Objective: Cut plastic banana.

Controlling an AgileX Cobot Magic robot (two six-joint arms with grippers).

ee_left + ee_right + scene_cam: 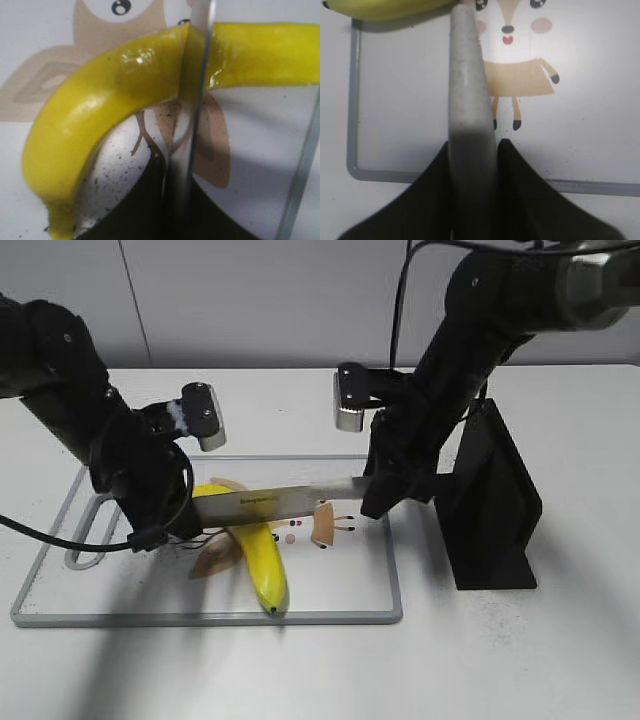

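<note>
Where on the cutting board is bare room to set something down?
The cutting board's front-left corner, between the left gripper and banana, and its front-right part beside the black stand. Crowded mid-board: the right gripper holds the knife there.

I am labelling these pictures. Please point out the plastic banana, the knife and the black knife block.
plastic banana (262,558): exterior view, on its yellow lower half.
knife (285,503): exterior view, middle of the flat blade.
black knife block (492,505): exterior view, on its side face.

plastic banana on the cutting board, knife held across the banana by the right gripper, left gripper at its left, knife block right of the board
</note>
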